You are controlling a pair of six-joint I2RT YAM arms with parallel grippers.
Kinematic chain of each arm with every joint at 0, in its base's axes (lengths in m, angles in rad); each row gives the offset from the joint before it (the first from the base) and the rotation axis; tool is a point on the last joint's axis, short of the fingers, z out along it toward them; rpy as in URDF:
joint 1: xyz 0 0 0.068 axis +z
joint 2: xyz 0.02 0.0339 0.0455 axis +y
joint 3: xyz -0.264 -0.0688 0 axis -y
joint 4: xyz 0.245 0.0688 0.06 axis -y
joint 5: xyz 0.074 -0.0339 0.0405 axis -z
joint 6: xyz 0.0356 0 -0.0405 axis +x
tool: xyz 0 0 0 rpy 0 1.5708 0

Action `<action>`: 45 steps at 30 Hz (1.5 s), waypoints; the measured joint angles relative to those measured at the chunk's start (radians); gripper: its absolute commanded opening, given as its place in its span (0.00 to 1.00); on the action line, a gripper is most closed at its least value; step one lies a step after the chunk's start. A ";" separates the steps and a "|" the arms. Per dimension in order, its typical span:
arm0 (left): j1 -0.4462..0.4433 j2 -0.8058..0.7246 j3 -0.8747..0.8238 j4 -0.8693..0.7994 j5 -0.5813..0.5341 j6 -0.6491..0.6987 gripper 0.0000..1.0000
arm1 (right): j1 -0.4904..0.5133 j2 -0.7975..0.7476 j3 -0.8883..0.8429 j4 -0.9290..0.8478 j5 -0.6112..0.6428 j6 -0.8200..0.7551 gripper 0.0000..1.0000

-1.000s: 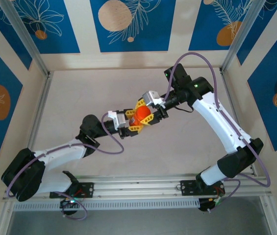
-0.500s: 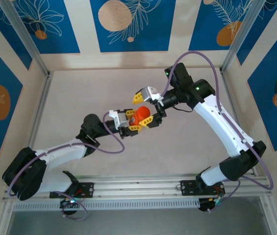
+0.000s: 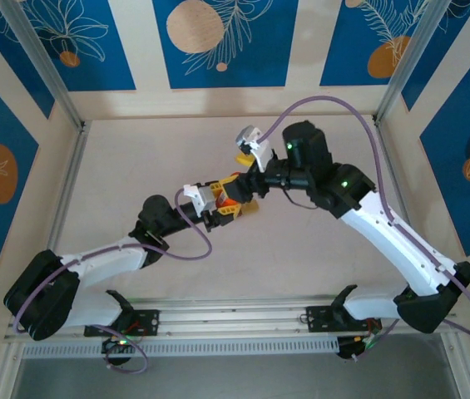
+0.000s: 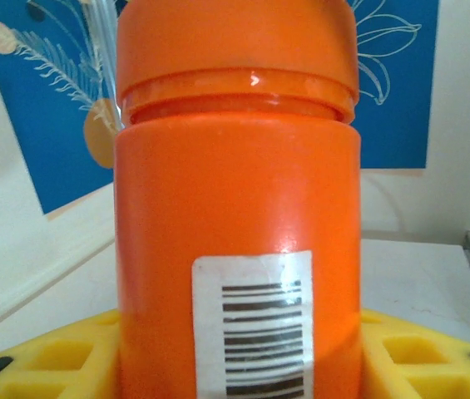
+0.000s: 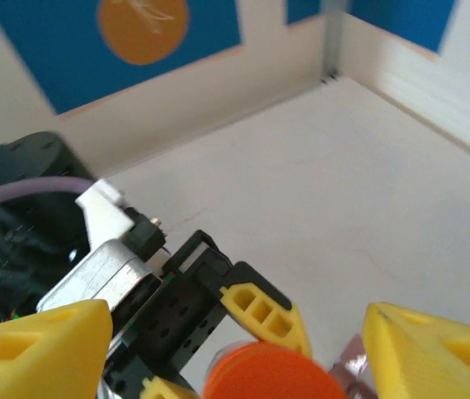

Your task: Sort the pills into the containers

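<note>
Plainly, L gripper (image 3: 227, 198) clamped the orange bottle (image 4: 235, 233) by its body, while R gripper (image 5: 236, 332) hung w/ jaws spread wide beside its cap, not gripping.

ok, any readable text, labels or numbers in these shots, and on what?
No readable words or numbers anywhere.
Bottle: white barcode sticker, bars only, no digits in view.
Wall panels: drawings, no text.
</note>
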 measured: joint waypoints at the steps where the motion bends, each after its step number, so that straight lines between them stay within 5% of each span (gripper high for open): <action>1: 0.000 0.000 -0.002 0.000 -0.012 0.000 0.00 | 0.029 0.000 -0.003 0.001 0.071 0.057 0.79; 7: 0.000 0.000 -0.003 0.001 -0.055 0.000 0.00 | 0.137 -0.013 -0.040 0.015 0.375 0.272 0.79; 15: 0.000 -0.010 -0.003 0.001 -0.064 0.000 0.00 | 0.166 -0.016 -0.063 0.022 0.519 0.374 0.79; 33: 0.000 -0.021 -0.006 0.000 -0.064 0.000 0.00 | 0.158 -0.002 -0.074 0.006 0.490 0.433 0.79; 45: 0.000 -0.021 -0.008 0.000 -0.064 0.000 0.00 | 0.153 -0.002 -0.074 -0.002 0.451 0.449 0.61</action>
